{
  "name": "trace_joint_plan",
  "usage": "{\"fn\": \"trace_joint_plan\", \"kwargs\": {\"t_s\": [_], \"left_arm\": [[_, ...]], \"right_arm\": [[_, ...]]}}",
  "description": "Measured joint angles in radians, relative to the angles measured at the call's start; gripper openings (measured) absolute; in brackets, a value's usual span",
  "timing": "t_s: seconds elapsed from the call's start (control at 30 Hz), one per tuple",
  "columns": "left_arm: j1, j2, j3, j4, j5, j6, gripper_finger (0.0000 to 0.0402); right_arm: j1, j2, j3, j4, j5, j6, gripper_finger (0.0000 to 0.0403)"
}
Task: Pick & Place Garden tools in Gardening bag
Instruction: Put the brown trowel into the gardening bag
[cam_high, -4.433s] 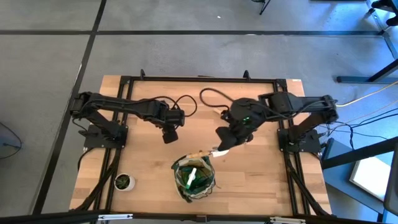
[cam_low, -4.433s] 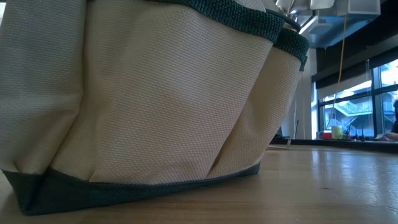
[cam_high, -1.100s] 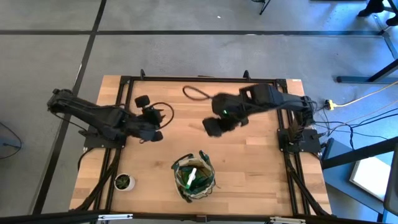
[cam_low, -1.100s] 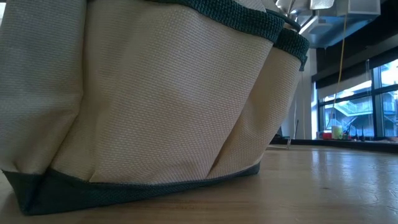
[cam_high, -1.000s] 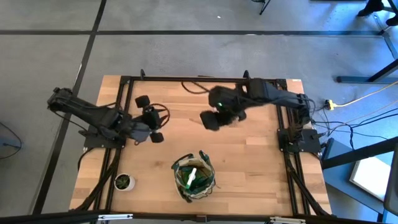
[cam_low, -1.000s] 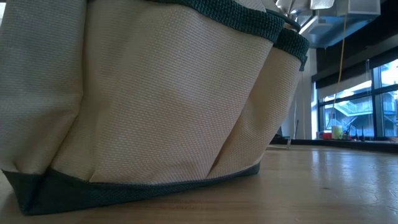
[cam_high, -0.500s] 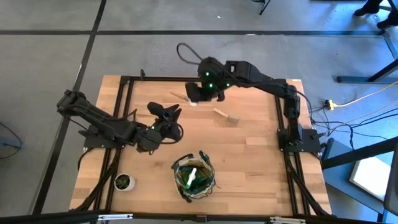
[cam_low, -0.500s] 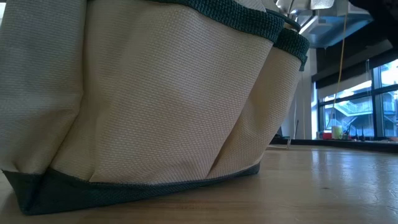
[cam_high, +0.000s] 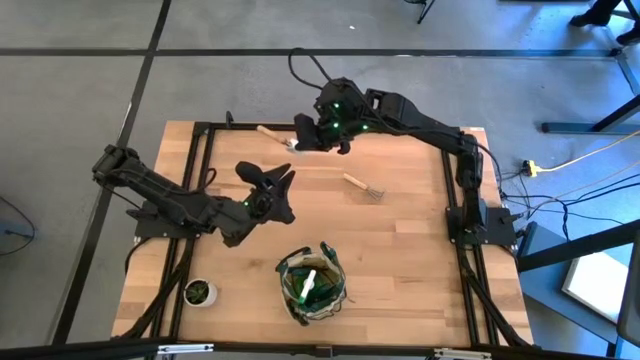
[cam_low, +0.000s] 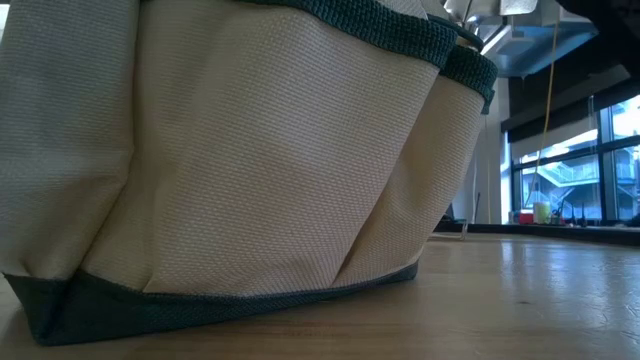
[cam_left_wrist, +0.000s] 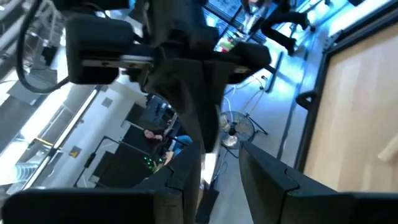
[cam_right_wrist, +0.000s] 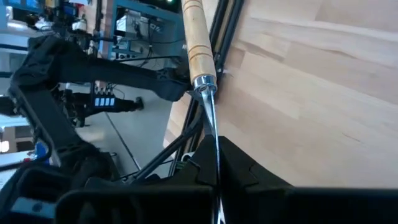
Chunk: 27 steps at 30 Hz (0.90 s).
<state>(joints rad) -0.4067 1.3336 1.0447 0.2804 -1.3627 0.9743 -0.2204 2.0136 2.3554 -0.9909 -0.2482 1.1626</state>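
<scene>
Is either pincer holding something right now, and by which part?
The right pincer grips a wooden-handled tool by its metal blade. The left pincer holds nothing visible.

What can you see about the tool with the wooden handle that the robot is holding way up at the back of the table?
It is a hand tool with a light, rounded wooden handle, a shiny metal collar and a thin silvery shank. The right gripper is shut on the metal end, so the working end is hidden. The handle sticks out from the gripper toward the table's far left corner. It is lifted off the wood.
</scene>
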Motion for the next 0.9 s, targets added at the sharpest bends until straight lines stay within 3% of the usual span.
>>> {"fn": "trace_joint_plan", "kwargs": {"t_s": [0.2, 0.9], "left_arm": [[0.031, 0.0, 0.0, 0.014, 0.001, 0.041, 0.0102], [0.082, 0.0, 0.0, -0.075, -0.058, -0.06, 0.0102]], "right_arm": [[0.025, 0.0, 0.0, 0.031, -0.021, -0.004, 0.0], [0.067, -0.001, 0.0, 0.055, -0.026, -0.019, 0.0]]}}
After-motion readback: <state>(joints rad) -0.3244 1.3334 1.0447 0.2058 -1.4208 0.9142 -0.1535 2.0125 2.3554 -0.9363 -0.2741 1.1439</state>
